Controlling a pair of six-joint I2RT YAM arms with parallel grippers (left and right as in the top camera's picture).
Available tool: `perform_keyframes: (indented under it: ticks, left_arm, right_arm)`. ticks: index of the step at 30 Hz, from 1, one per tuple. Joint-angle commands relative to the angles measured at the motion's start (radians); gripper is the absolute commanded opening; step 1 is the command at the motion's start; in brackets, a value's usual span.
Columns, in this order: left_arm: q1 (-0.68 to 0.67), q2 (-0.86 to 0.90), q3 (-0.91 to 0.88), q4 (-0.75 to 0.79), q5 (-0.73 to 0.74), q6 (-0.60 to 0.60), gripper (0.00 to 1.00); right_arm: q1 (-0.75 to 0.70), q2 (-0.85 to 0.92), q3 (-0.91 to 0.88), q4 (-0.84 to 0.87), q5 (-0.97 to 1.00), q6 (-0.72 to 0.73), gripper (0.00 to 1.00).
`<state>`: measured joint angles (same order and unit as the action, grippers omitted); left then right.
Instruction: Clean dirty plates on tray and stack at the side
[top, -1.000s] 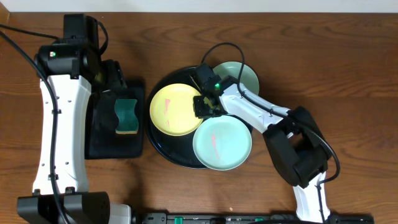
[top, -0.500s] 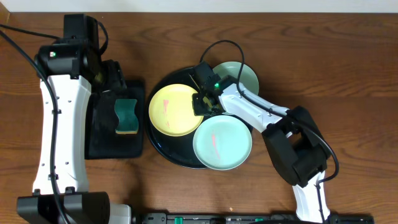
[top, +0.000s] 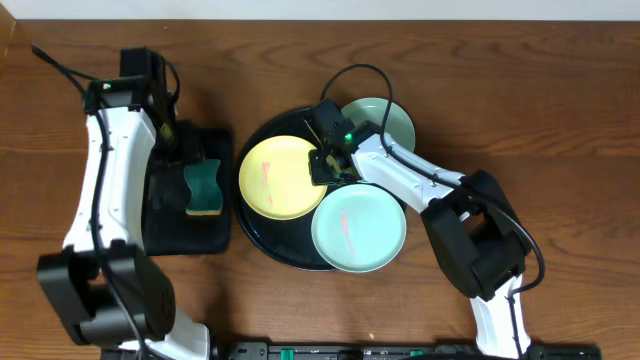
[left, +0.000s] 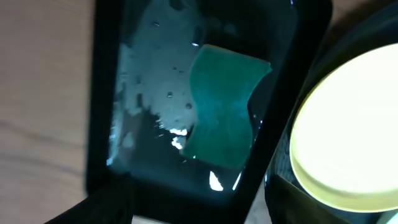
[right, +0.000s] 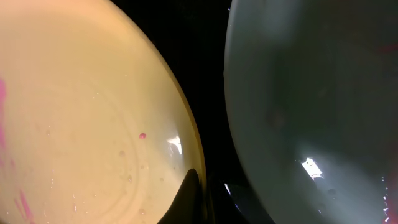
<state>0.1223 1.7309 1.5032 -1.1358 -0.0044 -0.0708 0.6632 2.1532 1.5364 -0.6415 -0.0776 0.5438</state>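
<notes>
The pale yellow plate (top: 285, 177) with pink smears lies on the left of the round black tray (top: 262, 238). One mint plate (top: 358, 228) with a pink streak lies at the tray's front. The other mint plate (top: 385, 122) sits at the back right, over the tray's rim. My right gripper (top: 328, 165) is shut on the yellow plate's right rim. The right wrist view shows a finger (right: 198, 186) over the yellow plate (right: 81, 124), beside a mint plate (right: 311, 93). My left gripper (top: 183, 150) is open and empty above the rectangular tray.
A green sponge (top: 203, 187) lies in the wet rectangular black tray (top: 165, 225) left of the round tray. It shows in the left wrist view (left: 224, 109), with the yellow plate (left: 348, 137) at the right. The brown wood tabletop (top: 560, 110) lies all around.
My left arm has lowered its gripper toward the rectangular tray near the sponge. The yellow plate has slid slightly to the left. The right arm has barely moved.
</notes>
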Motion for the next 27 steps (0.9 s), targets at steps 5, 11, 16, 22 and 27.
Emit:
perform_keyframes:
  ticks: [5, 11, 16, 22, 27]
  left_arm:
    - [0.012, 0.083, -0.11, 0.109, 0.072, 0.037, 0.58]
    - [0.012, 0.127, -0.193, 0.183, 0.072, 0.037, 0.57]
    - [0.012, 0.145, -0.256, 0.252, 0.072, 0.037, 0.56]
    - [0.012, 0.145, -0.325, 0.366, 0.072, 0.037, 0.38]
    - [0.012, 0.145, -0.331, 0.397, 0.072, 0.037, 0.31]
  right_arm:
    - [0.008, 0.043, 0.006, -0.002, 0.037, -0.026, 0.01]
    - [0.009, 0.043, 0.006, -0.005, 0.037, -0.026, 0.01]
    - [0.01, 0.043, 0.006, -0.004, 0.047, -0.025, 0.01]
    - [0.01, 0.043, 0.006, -0.004, 0.047, -0.025, 0.02]
    - [0.011, 0.043, 0.006, -0.005, 0.047, -0.025, 0.01]
